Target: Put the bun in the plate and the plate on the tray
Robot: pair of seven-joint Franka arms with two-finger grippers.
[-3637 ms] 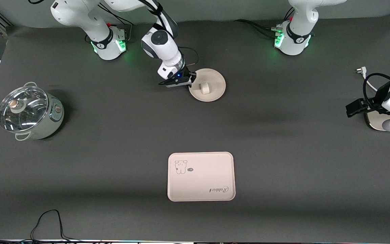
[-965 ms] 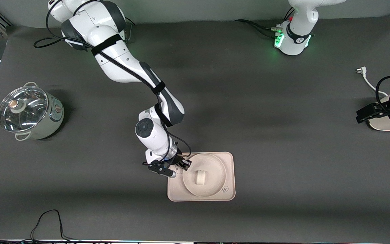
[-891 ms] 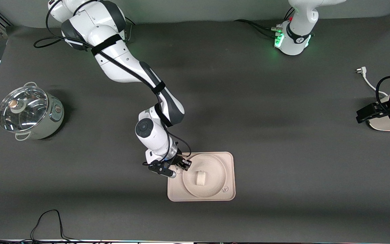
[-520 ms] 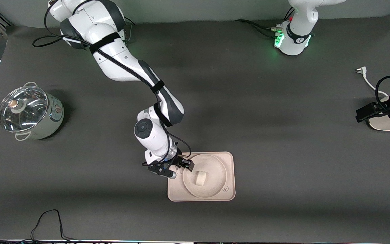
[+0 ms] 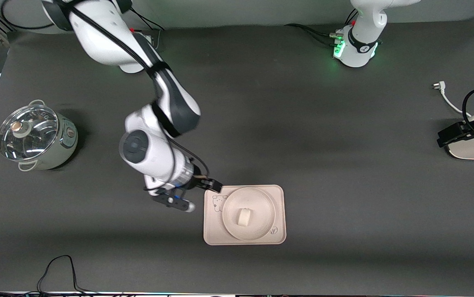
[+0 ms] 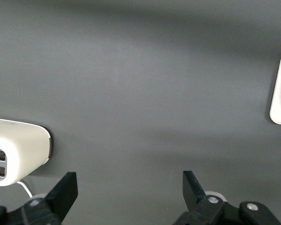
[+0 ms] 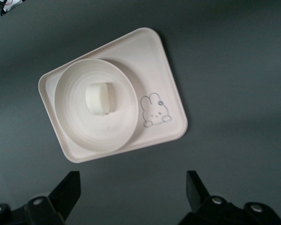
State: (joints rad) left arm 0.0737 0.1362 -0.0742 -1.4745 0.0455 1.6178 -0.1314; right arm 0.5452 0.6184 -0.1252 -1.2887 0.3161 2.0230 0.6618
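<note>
The cream-pink tray (image 5: 212,231) (image 7: 168,93) lies on the dark table near the front camera. The round cream plate (image 5: 268,206) (image 7: 70,117) rests on it, and the small off-white bun (image 5: 244,217) (image 7: 99,98) sits in the middle of the plate. My right gripper (image 5: 209,186) (image 7: 133,192) hangs open and empty above the table, just off the tray's corner toward the right arm's end. My left gripper (image 5: 451,134) (image 6: 130,192) waits open and empty over the table at the left arm's end.
A pot with a glass lid (image 5: 35,136) stands at the right arm's end. A white appliance (image 5: 472,150) (image 6: 14,150) sits under the left arm, with a white plug and cord (image 5: 439,86) nearby. A black cable (image 5: 59,268) loops along the front edge.
My right gripper has opened off the plate's rim, risen and drawn back from the tray toward the right arm's end. Plate and bun stay on the tray.
</note>
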